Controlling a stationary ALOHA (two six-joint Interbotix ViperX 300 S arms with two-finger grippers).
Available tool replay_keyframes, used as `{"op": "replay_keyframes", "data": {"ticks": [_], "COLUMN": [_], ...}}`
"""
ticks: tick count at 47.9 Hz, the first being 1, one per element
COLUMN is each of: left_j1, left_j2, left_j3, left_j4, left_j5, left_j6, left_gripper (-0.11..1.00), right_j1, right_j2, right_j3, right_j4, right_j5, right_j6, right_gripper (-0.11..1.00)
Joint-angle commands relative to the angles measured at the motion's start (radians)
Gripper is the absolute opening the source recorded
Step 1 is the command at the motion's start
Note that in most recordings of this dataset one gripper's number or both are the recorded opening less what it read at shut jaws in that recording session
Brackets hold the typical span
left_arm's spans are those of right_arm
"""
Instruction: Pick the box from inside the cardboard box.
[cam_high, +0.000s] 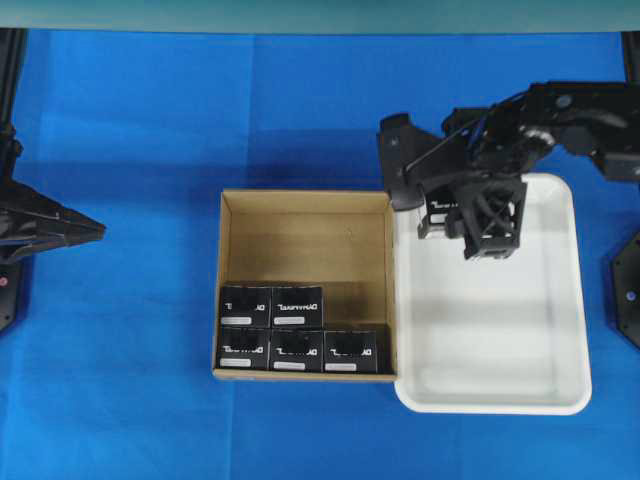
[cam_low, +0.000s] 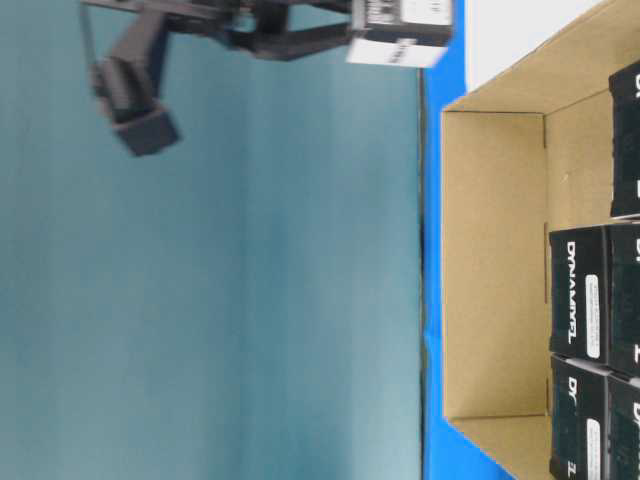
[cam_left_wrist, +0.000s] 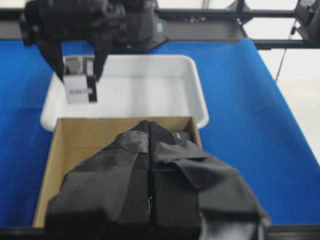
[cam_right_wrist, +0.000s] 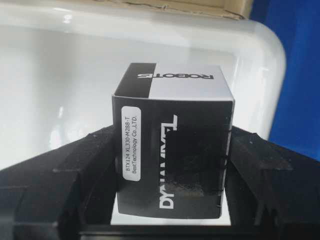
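Right wrist view: right gripper (cam_right_wrist: 170, 165) clamped on the box (cam_right_wrist: 172, 150), above the white tray (cam_right_wrist: 60, 75), clear of the cardboard box (cam_high: 305, 215). Left gripper (cam_left_wrist: 150, 165) apparently closed. Best lowered squarely, released only once settled.

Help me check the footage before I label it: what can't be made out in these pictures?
- Held box: overhead, mostly hidden under the right gripper.
- Black boxes in the cardboard box: table-level view, cut off by the right edge.
- Same boxes: left wrist view, hidden behind the left gripper.
- White tray: right wrist view, floor blocked by the box.
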Motion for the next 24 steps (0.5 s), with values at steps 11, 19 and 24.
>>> {"op": "replay_keyframes", "data": {"ticks": [11, 19, 24], "left_j1": [0.003, 0.006, 0.006], "left_j2": [0.005, 0.006, 0.006], "left_j3": [-0.038, -0.041, -0.041], "left_j4": [0.003, 0.002, 0.002], "left_j5": [-0.011, -0.011, -0.009], "left_j6": [0.005, 0.005, 0.005], "left_gripper": [-0.07, -0.07, -0.07], "right_j1": [-0.028, -0.052, -0.052], "right_j2": [0.091, 0.114, 0.129], "right_j3": [0.049, 0.049, 0.049], "right_j4": [0.000, 0.002, 0.006], "right_j5": [-0.112, -0.133, -0.133], "right_j6": [-0.049, -0.048, -0.044], "right_gripper": [0.61, 0.61, 0.61]}}
